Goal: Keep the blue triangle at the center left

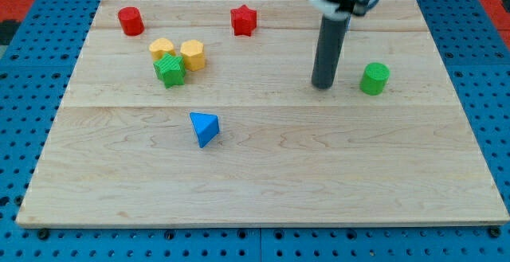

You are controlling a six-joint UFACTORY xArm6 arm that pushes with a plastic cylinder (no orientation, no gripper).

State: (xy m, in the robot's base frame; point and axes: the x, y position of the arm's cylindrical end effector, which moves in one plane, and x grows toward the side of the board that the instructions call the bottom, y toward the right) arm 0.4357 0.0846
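The blue triangle (204, 127) lies on the wooden board (263, 182), left of the board's middle. My tip (323, 85) rests on the board at the upper right, well to the right of the blue triangle and just left of the green cylinder (374, 79). It touches no block.
A red cylinder (131, 21) stands at the upper left. A red star (243, 20) lies at the top middle. Two yellow blocks (162, 50) (193, 55) and a green star (169, 70) cluster together above the blue triangle. A blue pegboard (24, 71) surrounds the board.
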